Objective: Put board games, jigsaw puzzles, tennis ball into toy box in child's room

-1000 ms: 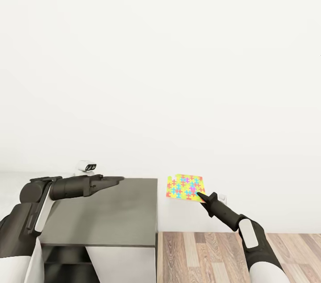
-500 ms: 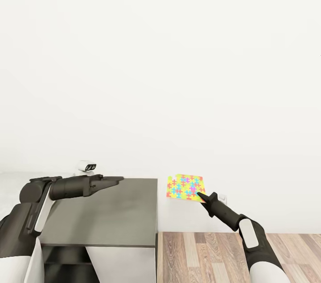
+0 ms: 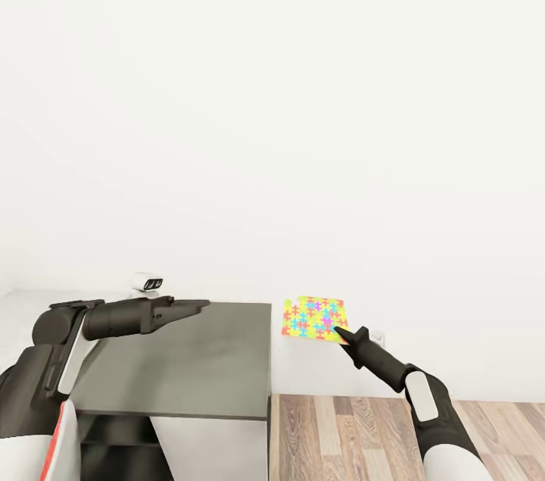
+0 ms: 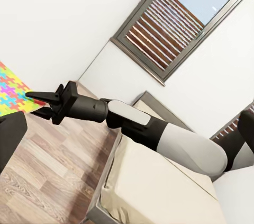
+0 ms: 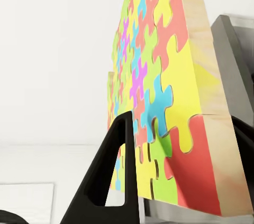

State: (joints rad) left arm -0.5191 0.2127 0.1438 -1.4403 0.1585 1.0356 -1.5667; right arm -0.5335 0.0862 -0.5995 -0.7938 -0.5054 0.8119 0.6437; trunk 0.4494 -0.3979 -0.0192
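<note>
Carrying one jigsaw puzzle toward the toy box.
Right gripper [image 3: 338, 332] pinches the thin multicoloured jigsaw puzzle square [image 3: 314, 317] above wood-plank floor [image 3: 393, 428], right of the dark-topped cabinet [image 3: 189, 367]; left gripper [image 3: 198, 305] looks open, empty. Next, likely: find the bin.

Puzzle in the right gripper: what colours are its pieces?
Puzzle: yellow, green, red-orange, blue and pink interlocking pieces, clearest in the right wrist view.
</note>
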